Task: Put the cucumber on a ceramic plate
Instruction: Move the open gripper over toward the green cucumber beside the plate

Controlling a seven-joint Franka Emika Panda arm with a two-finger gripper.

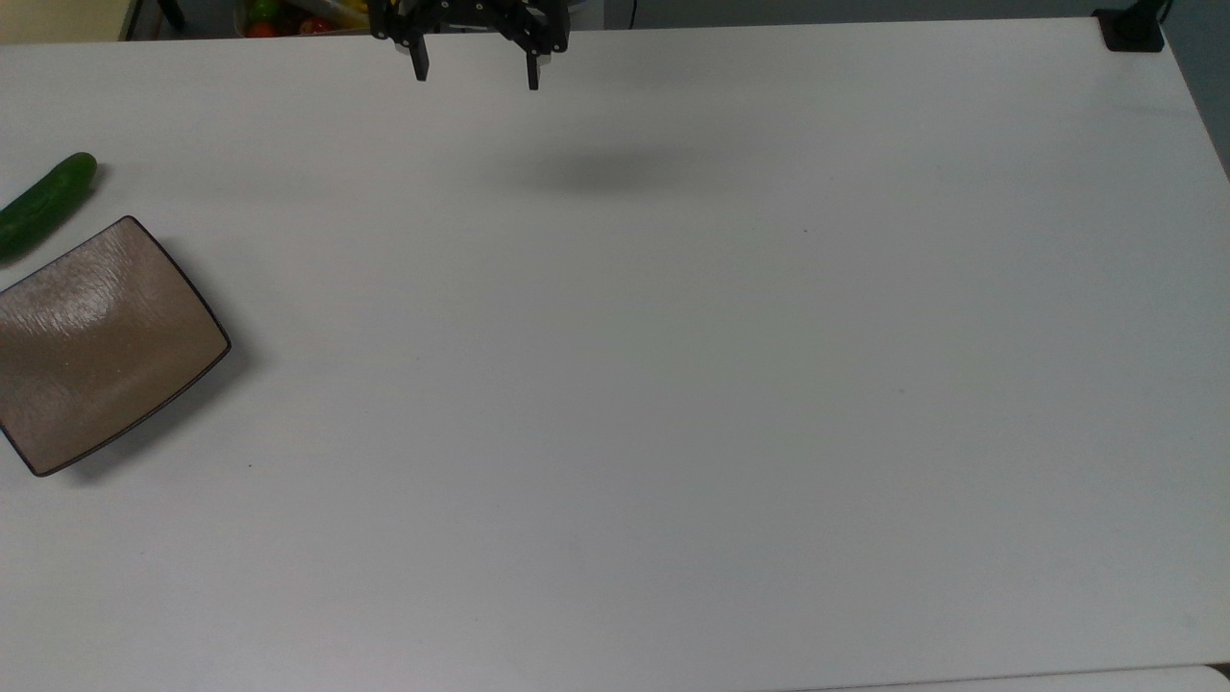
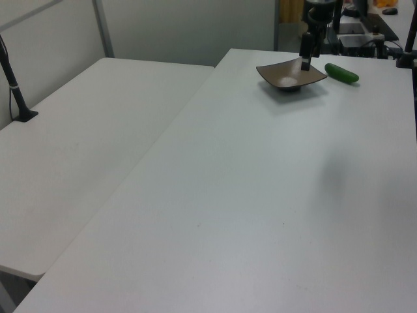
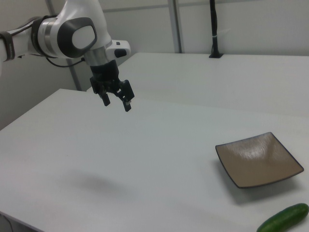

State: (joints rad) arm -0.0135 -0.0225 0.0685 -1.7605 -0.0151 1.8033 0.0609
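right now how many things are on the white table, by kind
cucumber: 1
ceramic plate: 1
total: 2
Both lie on the table, apart from each other; the end effector hangs open above it.

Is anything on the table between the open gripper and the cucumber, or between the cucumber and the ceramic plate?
Nothing visible is. The gripper hangs open above bare white table. The cucumber lies on the table just beside the ceramic plate, apart from it, and the plate holds nothing.
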